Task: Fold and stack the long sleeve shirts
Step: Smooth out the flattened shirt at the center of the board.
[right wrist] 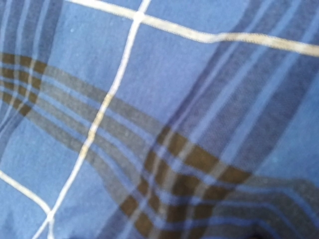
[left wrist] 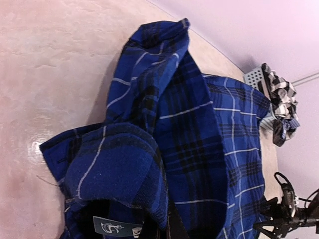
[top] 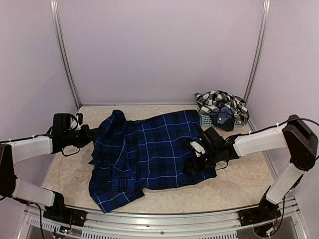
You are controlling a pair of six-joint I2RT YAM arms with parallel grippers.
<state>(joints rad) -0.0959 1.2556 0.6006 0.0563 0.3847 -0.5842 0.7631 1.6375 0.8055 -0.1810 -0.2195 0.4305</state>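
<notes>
Left gripper [top: 93, 135]: pressed together on the navy shirt [top: 149, 149] at its left edge.
Right gripper [top: 195, 164]: down on the shirt's right edge; jaw spread cannot be told.
Table [top: 239, 186]: shows beyond near hem and right edge.

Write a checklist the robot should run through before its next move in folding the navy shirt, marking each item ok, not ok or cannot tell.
1. Left gripper shut on the left edge of the navy shirt: ok.
2. Right gripper low over the shirt's right side, grip hidden: cannot tell.
3. The navy shirt lying flat: not ok, left side bunched.
4. Checked shirt clear of the fold, in the basket: ok.
</notes>
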